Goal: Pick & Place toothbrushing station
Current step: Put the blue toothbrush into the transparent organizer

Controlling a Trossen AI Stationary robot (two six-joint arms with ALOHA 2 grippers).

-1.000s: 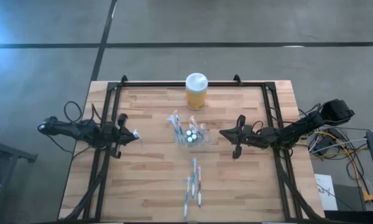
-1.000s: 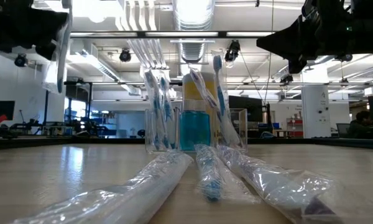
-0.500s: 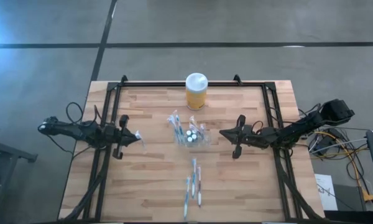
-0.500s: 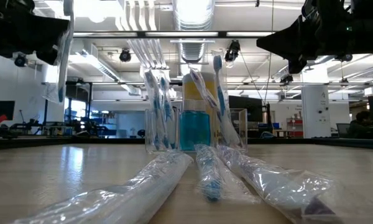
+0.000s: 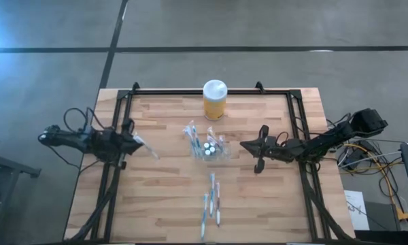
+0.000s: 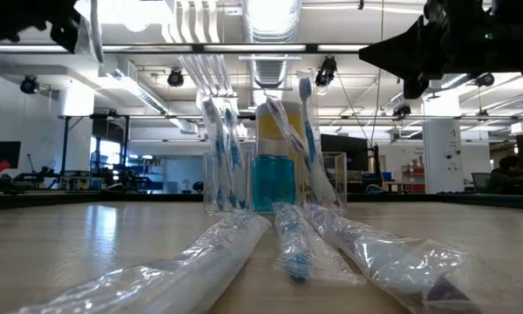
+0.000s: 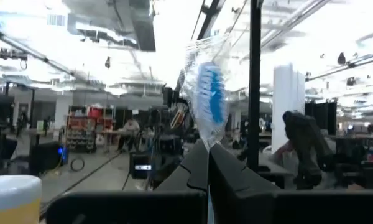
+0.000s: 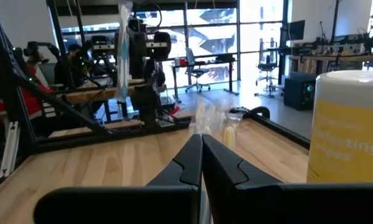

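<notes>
On wooden table [image 5: 163, 190], left gripper [image 5: 137, 142] clamped on wrapped toothbrush [image 7: 208, 102], right gripper [image 5: 245, 144] closed, empty

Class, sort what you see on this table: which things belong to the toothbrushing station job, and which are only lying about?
Part of the job:
- toothbrushing station
- wrapped toothbrush held in the left gripper
- wrapped toothbrushes lying near the front edge

Lying about:
- yellow jar
- right gripper, shut, holding nothing

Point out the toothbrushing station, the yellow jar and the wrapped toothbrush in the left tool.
toothbrushing station [image 5: 208, 149]: high view, middle of holder.
yellow jar [image 5: 214, 103]: high view, yellow side.
wrapped toothbrush [image 7: 210, 102]: left wrist view, blue bristle head.
</notes>
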